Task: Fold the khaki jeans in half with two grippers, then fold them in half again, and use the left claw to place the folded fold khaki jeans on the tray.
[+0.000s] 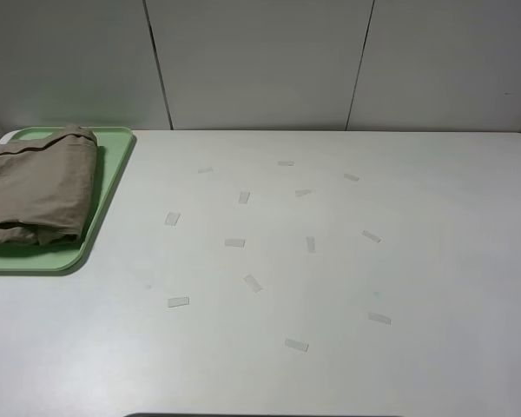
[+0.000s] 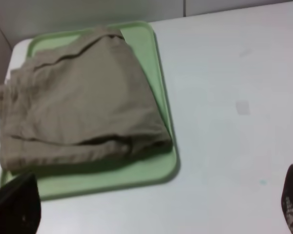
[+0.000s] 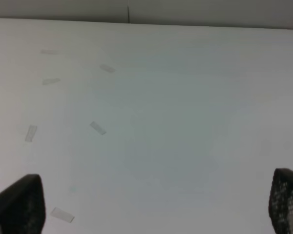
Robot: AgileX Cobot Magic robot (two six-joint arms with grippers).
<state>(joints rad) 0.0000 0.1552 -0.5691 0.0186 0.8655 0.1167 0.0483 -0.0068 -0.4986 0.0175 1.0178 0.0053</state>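
The khaki jeans point(image 1: 36, 187) lie folded into a compact bundle on the light-green tray point(image 1: 113, 165) at the table's far left. In the left wrist view the same folded jeans point(image 2: 78, 97) rest on the tray point(image 2: 158, 73), filling most of it. My left gripper point(image 2: 154, 212) hovers above the table a little in front of the tray, open, its black fingertips point(image 2: 14, 204) far apart with nothing between them. My right gripper point(image 3: 151, 207) is open too, over bare table, with its fingertips point(image 3: 19, 204) at the frame corners. Neither arm shows in the exterior high view.
Several small pale tape strips point(image 1: 234, 242) are stuck across the middle of the white table point(image 1: 417, 261). A panelled white wall point(image 1: 260, 61) stands behind the table's far edge. The tray sits near the table's left edge.
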